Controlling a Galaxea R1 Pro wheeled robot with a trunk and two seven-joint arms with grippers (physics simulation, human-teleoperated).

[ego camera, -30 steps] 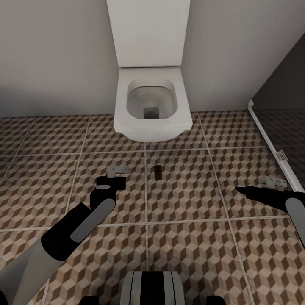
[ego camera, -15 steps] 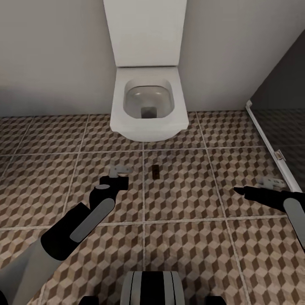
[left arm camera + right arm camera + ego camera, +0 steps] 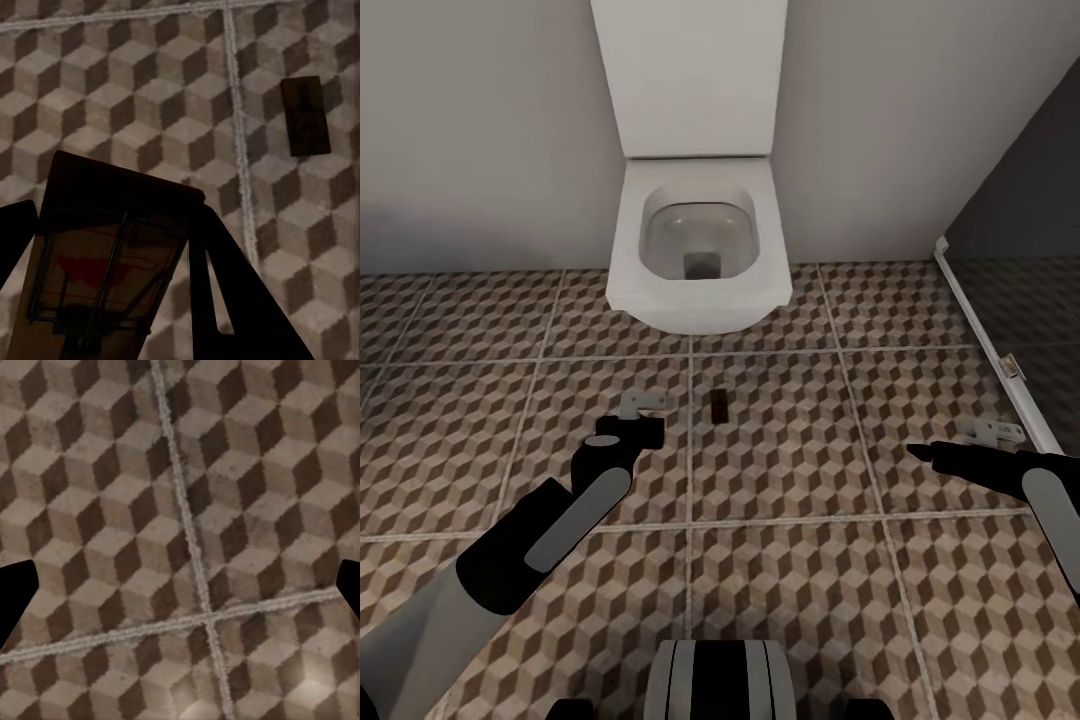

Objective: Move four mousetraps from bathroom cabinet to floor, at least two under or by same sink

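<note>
One mousetrap (image 3: 719, 404) lies flat on the bathroom floor (image 3: 800, 560), frame centre, just below the toilet (image 3: 698, 250). Second mousetrap (image 3: 105, 281) clamped between left gripper (image 3: 628, 432) fingers, centre-left. Right gripper (image 3: 180, 585) spread wide, empty, above bare tiles.

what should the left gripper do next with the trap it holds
Probably lower the left gripper and open it: it holds a mousetrap above the floor, where another trap already lies, before the toilet. No sink is visible here, so placement near one can't be judged.
</note>
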